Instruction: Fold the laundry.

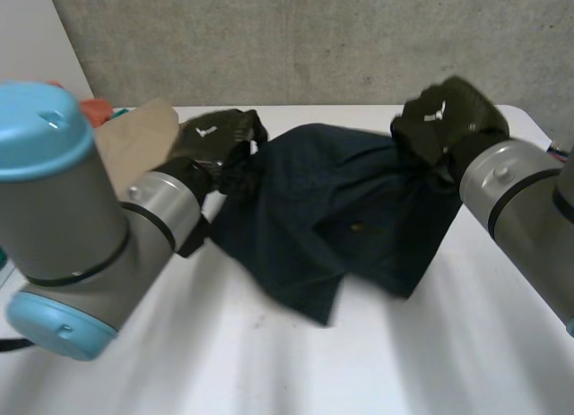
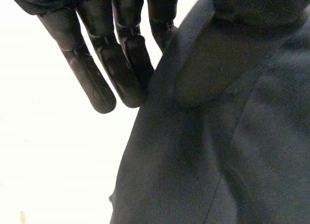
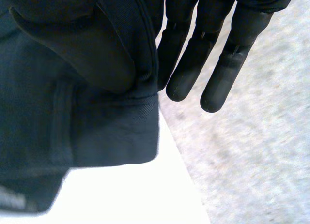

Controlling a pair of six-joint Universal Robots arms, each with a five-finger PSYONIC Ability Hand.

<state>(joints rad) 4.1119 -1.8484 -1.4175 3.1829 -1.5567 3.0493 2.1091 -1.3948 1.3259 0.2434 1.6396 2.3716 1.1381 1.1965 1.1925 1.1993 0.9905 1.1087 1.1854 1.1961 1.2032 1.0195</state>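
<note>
Both black hands grip one dark navy cloth (image 1: 332,218). The left hand (image 1: 211,139) has the cloth's upper left corner bunched in its grip, and the right hand (image 1: 448,115) has the upper right corner.

In the left wrist view the left hand's fingers (image 2: 97,83) reach out nearly straight and close together. The fabric sits hard against the innermost one and wraps over a rounded bulge beside them, so the cloth is pinched rather than lying loose. In the right wrist view the right hand's fingers (image 3: 220,83) are likewise straight, with a folded, stitched hem clamped beside them.

The navy cloth is a soft, matte woven fabric with a fine twill grain and visible seams. It hangs slack between the two raised corners. Its lower part hangs in the air above the smooth white table (image 1: 404,361), across the middle and toward the far edge, and one pointed flap reaches toward the near edge.

There are two cloths in all. The second is a tan cloth (image 1: 134,133), flat and pale, near the table's far left corner behind the left hand. A small orange-red thing (image 1: 94,106) just beyond it is too hidden to identify. A rough grey concrete wall (image 1: 314,38) runs behind the table.
</note>
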